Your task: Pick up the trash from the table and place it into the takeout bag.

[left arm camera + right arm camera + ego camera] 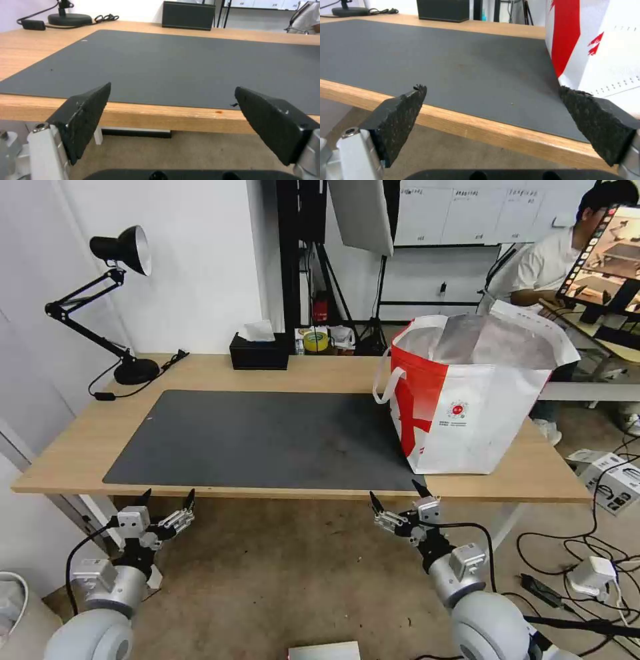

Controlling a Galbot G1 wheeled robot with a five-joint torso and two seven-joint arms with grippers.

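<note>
Head view: the takeout bag (467, 393) stands upright at centre right on the table (73, 447), its mouth open on silver lining; what lies inside cannot be told. A black tissue box (259, 352) and a desk lamp (117, 307) sit toward the upper left. Low in the frame, the left gripper (167, 499) and right gripper (400, 500) hang before the table edge, fingers apart.

Left wrist view: spread fingers (85, 117) face the grey mat (186, 65).

Right wrist view: the bag (600, 45) stands just beyond one spread finger (596, 120).

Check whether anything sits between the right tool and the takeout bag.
Nothing visible does. The right tool hangs open before the table edge, just in front of the takeout bag.
</note>
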